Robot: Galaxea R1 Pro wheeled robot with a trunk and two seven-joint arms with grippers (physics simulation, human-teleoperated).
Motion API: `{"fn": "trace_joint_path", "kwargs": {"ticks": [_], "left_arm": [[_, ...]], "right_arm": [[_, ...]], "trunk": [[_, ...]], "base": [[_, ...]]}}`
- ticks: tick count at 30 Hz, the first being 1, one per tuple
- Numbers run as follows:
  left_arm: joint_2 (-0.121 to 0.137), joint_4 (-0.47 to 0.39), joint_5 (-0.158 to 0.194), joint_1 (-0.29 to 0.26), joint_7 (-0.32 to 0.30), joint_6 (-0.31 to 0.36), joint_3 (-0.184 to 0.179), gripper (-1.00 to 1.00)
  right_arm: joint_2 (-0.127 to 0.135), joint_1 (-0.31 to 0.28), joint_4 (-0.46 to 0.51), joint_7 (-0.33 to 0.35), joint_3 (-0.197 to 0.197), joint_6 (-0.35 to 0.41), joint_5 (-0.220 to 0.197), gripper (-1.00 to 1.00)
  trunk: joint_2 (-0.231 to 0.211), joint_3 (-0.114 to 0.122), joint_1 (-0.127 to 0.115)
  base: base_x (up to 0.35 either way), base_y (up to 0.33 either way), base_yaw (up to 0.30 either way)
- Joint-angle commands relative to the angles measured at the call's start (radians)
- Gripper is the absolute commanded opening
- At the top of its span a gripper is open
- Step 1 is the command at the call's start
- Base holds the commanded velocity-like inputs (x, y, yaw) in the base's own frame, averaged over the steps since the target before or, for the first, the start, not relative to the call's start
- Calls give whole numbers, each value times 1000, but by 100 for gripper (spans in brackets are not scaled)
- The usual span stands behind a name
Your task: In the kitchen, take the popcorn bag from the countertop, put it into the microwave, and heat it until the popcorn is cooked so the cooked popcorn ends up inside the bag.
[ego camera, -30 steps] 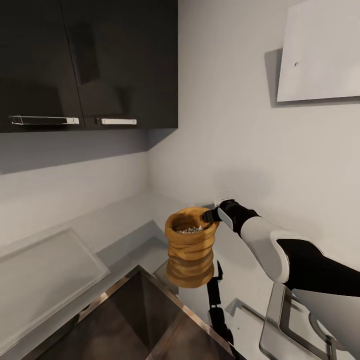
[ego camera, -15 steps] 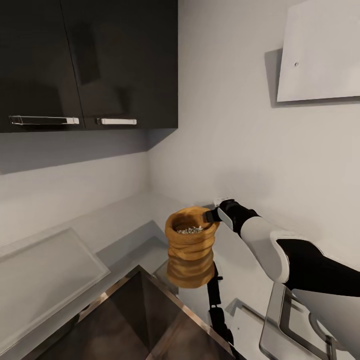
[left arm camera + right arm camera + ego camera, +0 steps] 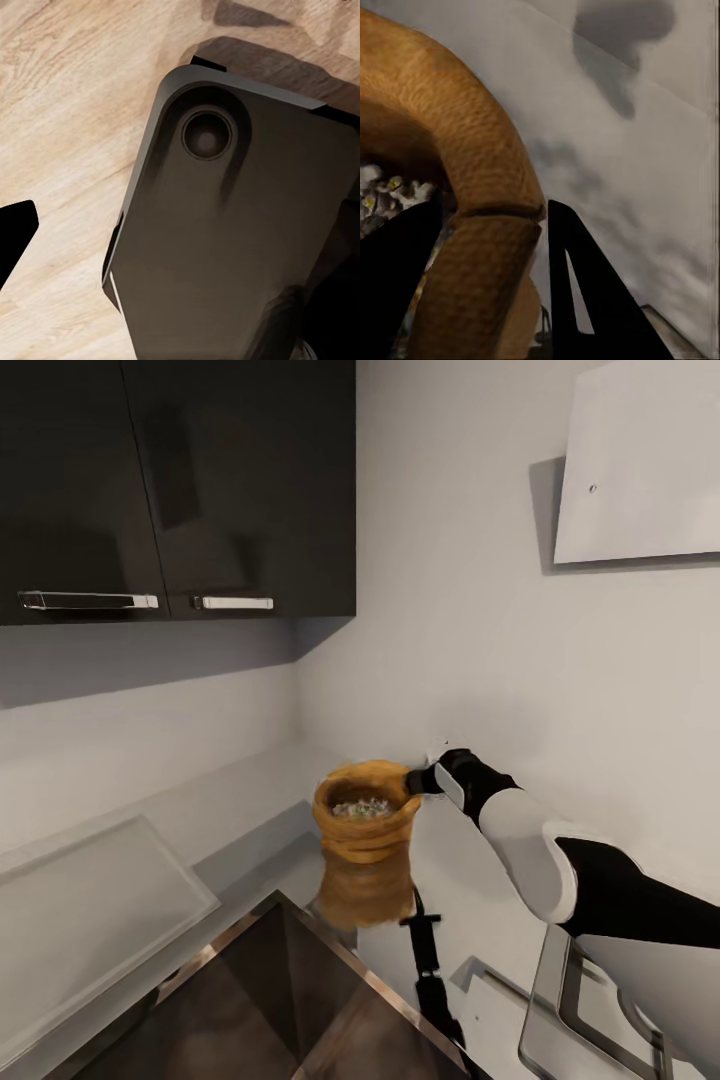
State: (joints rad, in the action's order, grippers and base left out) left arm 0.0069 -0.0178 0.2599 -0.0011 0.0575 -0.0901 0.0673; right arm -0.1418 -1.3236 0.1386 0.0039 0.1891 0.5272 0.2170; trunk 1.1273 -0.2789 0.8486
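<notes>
The popcorn bag, a tan-brown sack with a rolled rim and pale kernels inside, hangs a little above the grey glossy countertop, which mirrors it just below. My right gripper is shut on the bag's rim at its right side. In the right wrist view the rim sits pinched between the two dark fingers, and the right gripper straddles it. One dark fingertip of my left gripper shows over a wooden floor, with nothing between the fingers. The microwave is out of view.
Black wall cabinets hang above the counter's corner. A dark steel-edged basin lies at the front, with a recessed pale panel to its left. The dark reflection of my right arm and a metal frame are at the lower right. My dark base sits on the floor.
The right gripper has lifted the popcorn bag up and slightly to the left, so it has come off the countertop and its reflection shows beneath it.
</notes>
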Motion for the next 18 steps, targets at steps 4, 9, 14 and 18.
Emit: {"fn": "trace_joint_path", "kwargs": {"ticks": [4,9,14,18], "left_arm": [[0,-1,0,0,1,-2,6,100],[1,-1,0,0,1,-2,6,100],[1,-1,1,0,1,-2,6,100],[0,-1,1,0,2,-2,6,100]], "right_arm": [[-4,0,140,1,36,167,8,-100],[-3,0,151,1,44,256,7,-100],[-2,0,228,2,44,443,7,-100],[0,0,294,5,43,520,7,-100]], "trunk": [[1,-1,0],[1,-1,0],[1,-1,0],[1,-1,0]], "base": [[0,0,0],[0,0,0],[0,0,0],[0,0,0]]}}
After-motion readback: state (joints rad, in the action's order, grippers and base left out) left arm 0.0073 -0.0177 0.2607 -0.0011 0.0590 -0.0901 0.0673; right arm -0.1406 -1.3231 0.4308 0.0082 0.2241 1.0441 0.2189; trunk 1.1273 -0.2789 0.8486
